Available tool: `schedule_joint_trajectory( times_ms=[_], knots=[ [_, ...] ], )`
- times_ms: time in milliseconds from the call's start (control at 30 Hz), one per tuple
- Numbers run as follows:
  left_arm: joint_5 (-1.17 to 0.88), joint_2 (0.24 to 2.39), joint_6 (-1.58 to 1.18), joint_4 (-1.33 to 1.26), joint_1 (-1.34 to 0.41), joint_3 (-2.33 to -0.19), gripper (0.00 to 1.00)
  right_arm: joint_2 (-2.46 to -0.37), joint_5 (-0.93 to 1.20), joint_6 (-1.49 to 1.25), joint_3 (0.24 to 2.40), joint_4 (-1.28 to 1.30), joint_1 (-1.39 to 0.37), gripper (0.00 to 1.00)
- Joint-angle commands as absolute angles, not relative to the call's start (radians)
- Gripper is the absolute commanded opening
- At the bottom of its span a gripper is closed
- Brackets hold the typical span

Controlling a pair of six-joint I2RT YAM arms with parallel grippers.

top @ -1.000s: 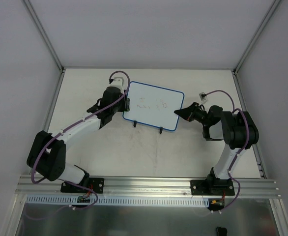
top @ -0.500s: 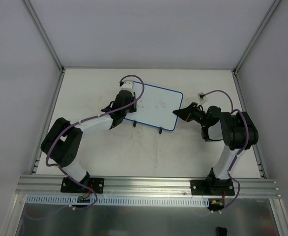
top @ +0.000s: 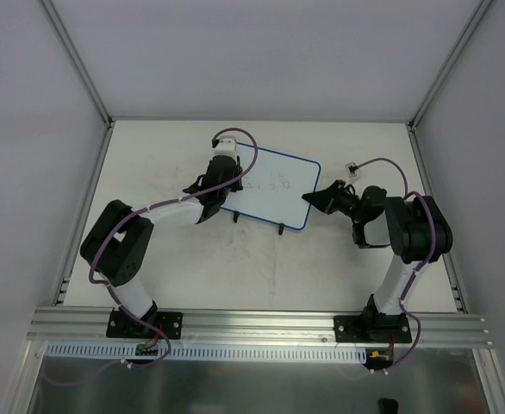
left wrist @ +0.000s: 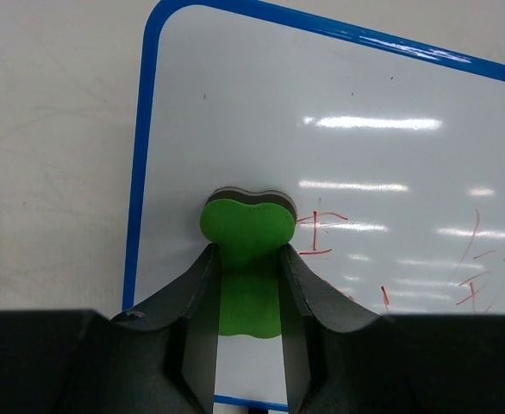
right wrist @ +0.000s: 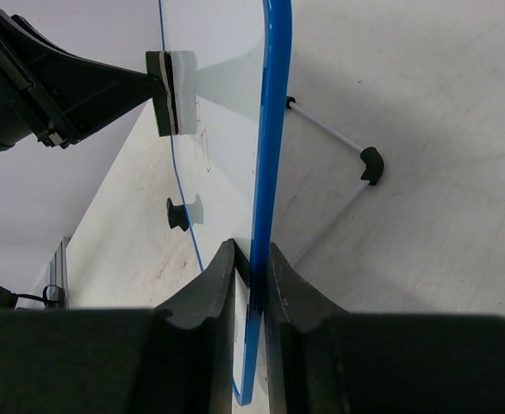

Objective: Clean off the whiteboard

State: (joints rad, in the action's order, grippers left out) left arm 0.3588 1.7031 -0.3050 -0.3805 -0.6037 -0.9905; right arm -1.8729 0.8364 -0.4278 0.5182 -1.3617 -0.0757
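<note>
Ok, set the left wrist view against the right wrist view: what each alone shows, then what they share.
Left wrist only: the whiteboard seen face-on, with red marks right of the green eraser. Right wrist only: the right gripper shut on the board's blue rim, seen edge-on, and the wire stand's black foot behind it. Both: the board, the eraser held in the left gripper against its face, and the table.

The off-white, scuffed table (top: 278,276) carries only the whiteboard (top: 278,185), which stands tilted on its black feet (right wrist: 371,164) between both grippers: its blue edge sits inside the right gripper (right wrist: 251,259), and its face is just ahead of the left gripper (left wrist: 248,259).
</note>
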Motion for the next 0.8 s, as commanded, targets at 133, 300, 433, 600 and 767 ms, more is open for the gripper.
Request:
schedule_joint_trajectory(
  times_ms=[133,300,433,600,767],
  knots=[
    [0.325,1.764,-0.367,-0.413,-0.615,-1.045,0.0,-1.856,0.801,-0.296,0.502,-1.532,-0.101,0.0],
    [0.296,1.778,-0.391,-0.413,-0.656,-1.06,0.0,-1.855,0.801,-0.298,0.502,-1.532,-0.101,0.0],
    [0.316,1.784,-0.385,-0.413,-0.709,-1.075,0.0,-1.853,0.804,-0.298,0.502,-1.532,-0.103,0.0],
    [0.328,1.809,-0.391,-0.413,-0.768,-1.094,0.0,-1.852,0.804,-0.299,0.5,-1.532,-0.101,0.0],
    [0.36,1.862,-0.385,-0.425,-0.83,-1.118,0.0,-1.855,0.805,-0.304,0.502,-1.532,-0.103,0.0]
  ],
)
